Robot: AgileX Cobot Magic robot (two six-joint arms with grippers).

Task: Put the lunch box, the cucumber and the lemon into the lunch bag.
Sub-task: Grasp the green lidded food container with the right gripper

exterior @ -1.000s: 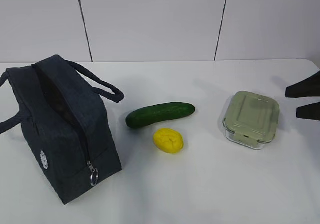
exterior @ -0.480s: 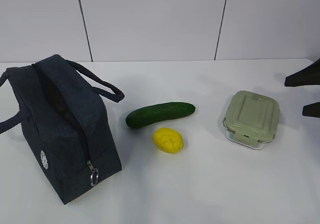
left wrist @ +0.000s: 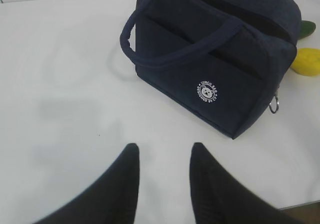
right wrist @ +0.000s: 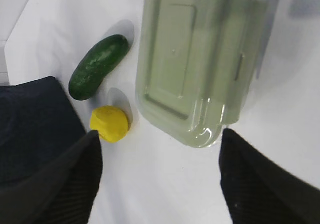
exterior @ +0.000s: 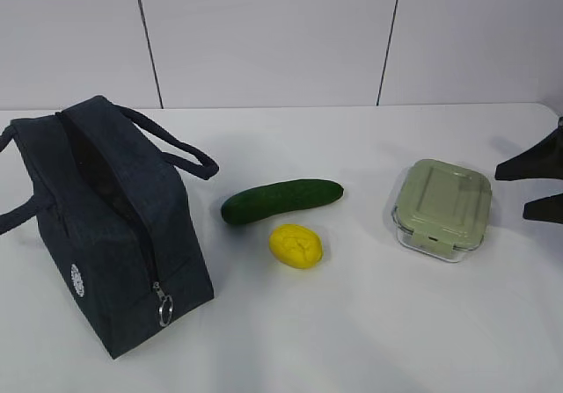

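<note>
Lunch bag [exterior: 110,221] of dark navy fabric, boxy, stands upright on the left of the white bench [exterior: 352,323]. Its two loop handles fall to either side, its top zipper is parted along the length, and a metal ring pull [exterior: 164,307] hangs at the near end beside a small round white logo [exterior: 77,280]. The left wrist view shows the same bag [left wrist: 215,58] with the logo facing the camera.

Next in size, the squarish clear glass lunch box [exterior: 442,208] with its ribbed pale sage-green clip lid sits on the right of the bench, well apart from the bag, its lid on. The long, smooth, dark green cucumber [exterior: 281,200] lies between bag and lunch box, slightly curved. Just in front of it, near but apart, rests the small oval bright yellow lemon [exterior: 296,245].

The right gripper [exterior: 537,186] hangs at the right edge beside the lunch box, its fingers spread wide and grasping nothing; from its wrist view the lunch box [right wrist: 200,58] lies ahead between them. The left gripper [left wrist: 162,156] hovers over bare bench short of the bag, fingers parted and free.
</note>
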